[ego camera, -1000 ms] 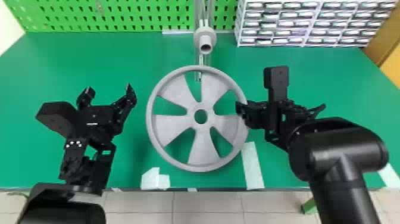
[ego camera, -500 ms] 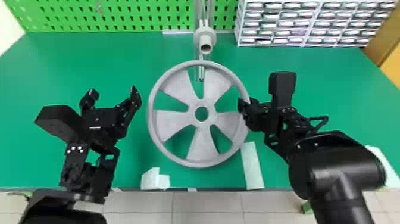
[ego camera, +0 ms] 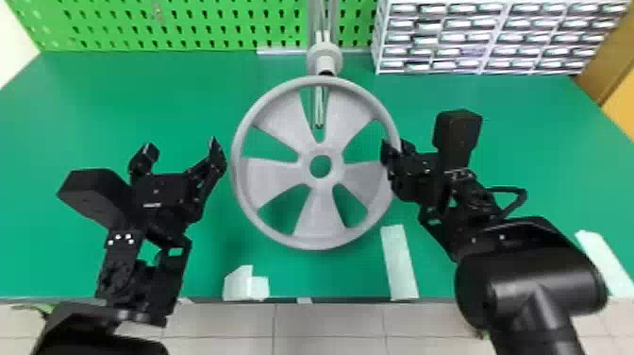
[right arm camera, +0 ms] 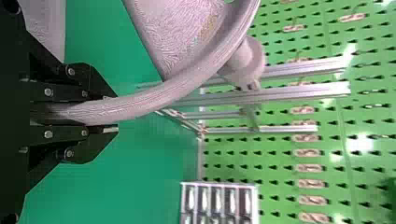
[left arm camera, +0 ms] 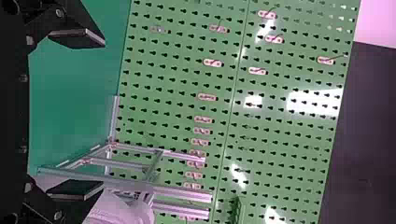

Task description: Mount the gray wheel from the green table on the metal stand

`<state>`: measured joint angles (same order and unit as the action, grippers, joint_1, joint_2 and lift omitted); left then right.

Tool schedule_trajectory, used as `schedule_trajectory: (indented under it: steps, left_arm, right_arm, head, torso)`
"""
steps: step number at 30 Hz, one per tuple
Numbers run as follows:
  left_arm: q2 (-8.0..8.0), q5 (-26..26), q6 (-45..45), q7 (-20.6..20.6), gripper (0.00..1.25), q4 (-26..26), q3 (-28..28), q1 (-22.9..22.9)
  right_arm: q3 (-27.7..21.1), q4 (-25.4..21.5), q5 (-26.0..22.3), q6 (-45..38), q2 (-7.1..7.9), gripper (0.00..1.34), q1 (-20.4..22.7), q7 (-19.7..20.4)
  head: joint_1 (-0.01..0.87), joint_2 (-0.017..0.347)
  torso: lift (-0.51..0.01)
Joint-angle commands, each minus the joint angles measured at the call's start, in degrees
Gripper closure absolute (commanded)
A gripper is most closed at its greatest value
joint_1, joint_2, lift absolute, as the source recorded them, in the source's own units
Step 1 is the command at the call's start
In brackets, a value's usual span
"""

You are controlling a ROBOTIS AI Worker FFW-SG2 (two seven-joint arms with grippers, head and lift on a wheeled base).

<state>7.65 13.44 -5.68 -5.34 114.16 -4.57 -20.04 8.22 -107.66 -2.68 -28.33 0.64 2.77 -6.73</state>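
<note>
The right gripper (ego camera: 394, 153) is shut on the right rim of the gray wheel (ego camera: 321, 212), which it holds up over the green table (ego camera: 141, 94). In the right wrist view, the rim (right arm camera: 163, 95) runs between the fingers of the right gripper (right arm camera: 109, 114). The metal stand (ego camera: 319, 108) rises behind the wheel, its gray hub (ego camera: 324, 56) just beyond the wheel's top edge. Left of the wheel, the left gripper (ego camera: 184, 146) is open and holds nothing. The left wrist view has the left gripper (left arm camera: 77, 114) with fingers wide apart, the stand (left arm camera: 130, 175) farther off.
A rack of small drawers (ego camera: 438, 38) stands at the back right, beside the green pegboard (ego camera: 212, 23). Near the table's front edge are a white block (ego camera: 245, 283) and a pale strip (ego camera: 399, 262); another strip (ego camera: 606, 264) lies beyond the right arm.
The wheel, held by the right gripper, has shifted slightly away from the table's front edge, its top edge coming closer to the stand's hub. My left gripper has edged to the right.
</note>
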Motion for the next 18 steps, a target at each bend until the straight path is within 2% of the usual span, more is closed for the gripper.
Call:
schedule_trajectory:
  steps: [1, 18]
  left_arm:
    - [0.00, 0.01, 0.23, -0.11, 0.20, 0.01, 0.00, 0.09]
    - [0.00, 1.33, 1.46, -0.64, 0.20, 0.01, 0.35, 0.09]
  right_arm:
    - [0.13, 0.26, 0.05, 4.77, -0.02, 1.09, 0.92, 1.19]
    - [1.53, 2.28, -1.62, 12.86, -0.02, 1.09, 1.36, 5.50]
  head:
    - [0.868, 0.052]
    - [0.868, 0.052]
  torso:
    - [-0.093]
    - [-0.093]
